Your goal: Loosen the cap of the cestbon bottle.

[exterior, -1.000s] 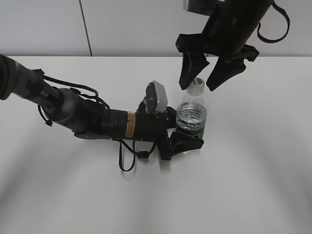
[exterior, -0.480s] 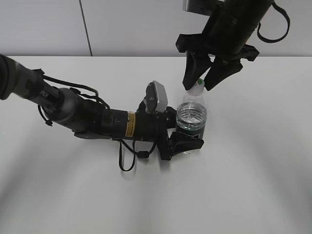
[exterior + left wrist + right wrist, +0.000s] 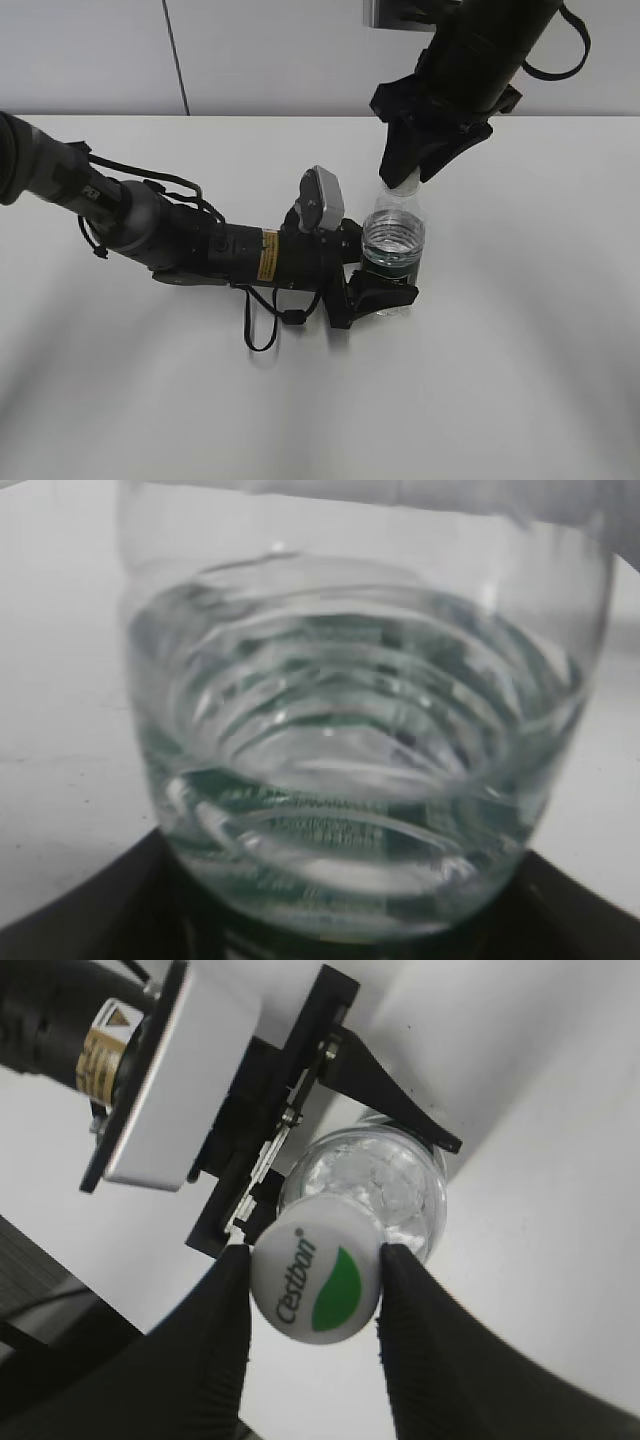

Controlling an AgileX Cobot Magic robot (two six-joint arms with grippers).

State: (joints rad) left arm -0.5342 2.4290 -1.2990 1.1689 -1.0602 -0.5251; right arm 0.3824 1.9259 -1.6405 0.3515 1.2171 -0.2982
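Note:
The cestbon bottle [image 3: 392,250] stands upright on the white table, clear and ribbed with a dark green label band. My left gripper [image 3: 385,292] is shut on its lower body; the bottle fills the left wrist view [image 3: 360,770]. My right gripper [image 3: 405,178] comes down from above and is shut on the cap [image 3: 316,1284], a white round cap with a green leaf mark and the word Cestbon. Both black fingers [image 3: 205,1350] press on the cap's sides. In the exterior view the fingers hide most of the cap.
The left arm [image 3: 180,245] lies along the white table [image 3: 520,380] from the left. A pale wall [image 3: 280,50] runs behind the table's far edge. The left wrist camera housing [image 3: 175,1090] sits just beside the bottle.
The right gripper's fingers stood open on either side of the cap and have closed onto it. The left gripper and bottle have not moved.

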